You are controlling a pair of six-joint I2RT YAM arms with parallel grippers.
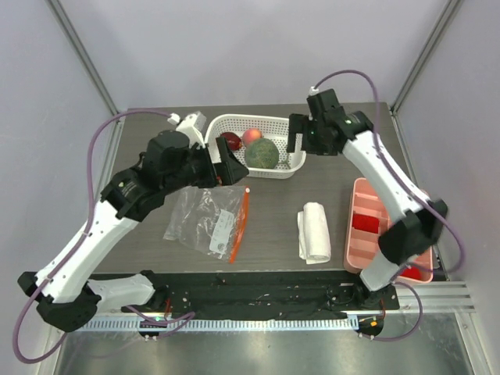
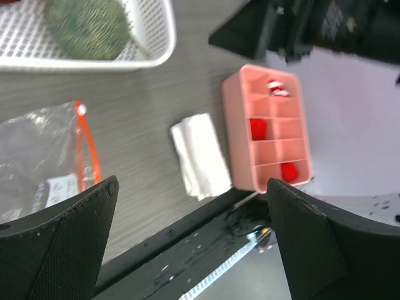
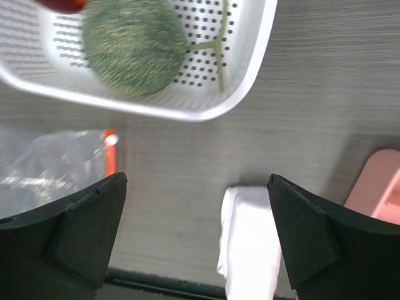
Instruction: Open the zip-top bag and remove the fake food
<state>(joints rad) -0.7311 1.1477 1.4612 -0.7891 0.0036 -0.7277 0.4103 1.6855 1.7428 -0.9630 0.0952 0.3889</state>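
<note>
The zip-top bag (image 1: 205,220) lies flat on the table, its orange-red zip strip (image 1: 241,225) on the right side; no food shows inside it. It also shows in the left wrist view (image 2: 37,162) and the right wrist view (image 3: 50,162). The green ball (image 1: 263,153), dark red fruit (image 1: 231,141) and pinkish-red fruit (image 1: 251,136) sit in a white basket (image 1: 234,122). My left gripper (image 1: 226,168) is open and empty at the basket's left side. My right gripper (image 1: 295,144) is open and empty at the basket's right end.
A folded white cloth (image 1: 315,232) lies right of the bag. A pink tray (image 1: 367,248) with red blocks stands at the right edge. The black base rail (image 1: 250,293) runs along the near edge.
</note>
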